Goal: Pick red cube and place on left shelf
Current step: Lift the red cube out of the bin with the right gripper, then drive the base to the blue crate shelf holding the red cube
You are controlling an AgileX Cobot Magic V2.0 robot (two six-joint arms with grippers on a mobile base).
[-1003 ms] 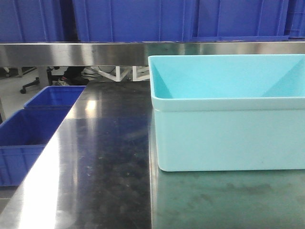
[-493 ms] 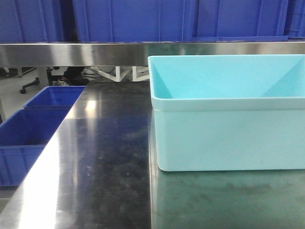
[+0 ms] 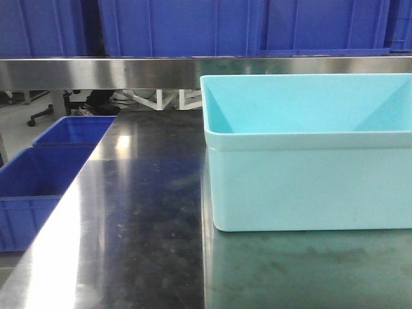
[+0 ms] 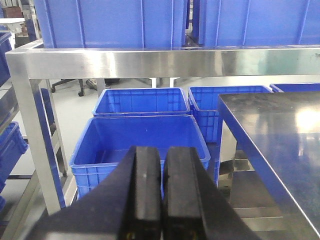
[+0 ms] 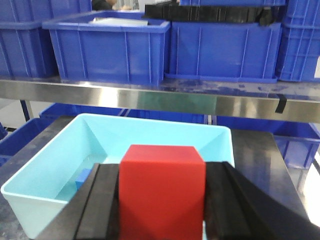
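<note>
In the right wrist view my right gripper (image 5: 162,175) is shut on the red cube (image 5: 162,192), which it holds above the near side of a light cyan bin (image 5: 45,172). A small blue block (image 5: 82,179) lies inside the bin at the left. The steel shelf rail (image 5: 150,100) runs behind the bin. In the left wrist view my left gripper (image 4: 162,155) is shut and empty, pointing past the table's left edge (image 4: 240,135) toward blue crates. Neither gripper nor the cube shows in the front view.
The cyan bin (image 3: 309,151) stands on the dark steel table (image 3: 129,225) at the right. Blue crates (image 3: 38,180) sit on the floor to the left of the table. More blue crates (image 5: 110,45) stand on the shelf (image 3: 96,71) behind.
</note>
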